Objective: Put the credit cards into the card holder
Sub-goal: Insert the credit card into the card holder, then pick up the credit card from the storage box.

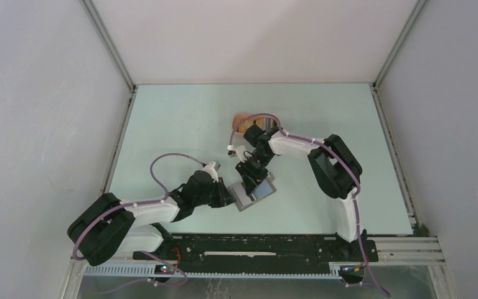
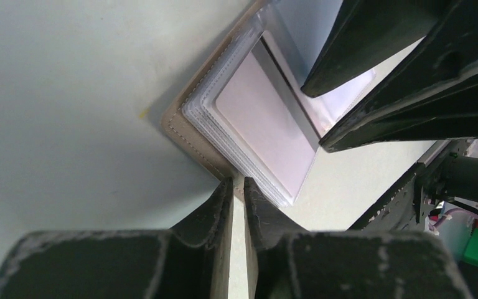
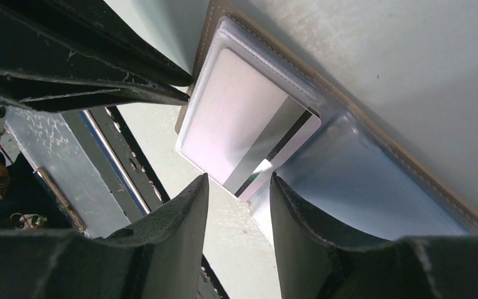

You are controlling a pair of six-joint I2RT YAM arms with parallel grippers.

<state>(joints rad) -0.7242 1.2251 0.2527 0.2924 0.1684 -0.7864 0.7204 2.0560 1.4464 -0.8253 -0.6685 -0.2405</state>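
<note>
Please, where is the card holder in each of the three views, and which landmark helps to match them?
Top external: the card holder lies just below centre, between the left hand and the right hand.
Left wrist: upper middle, its stitched corner just above the left hand.
Right wrist: a diagonal band from top centre to lower right.
Landmark: the pale card tucked inside it, seen in both wrist views.
</note>
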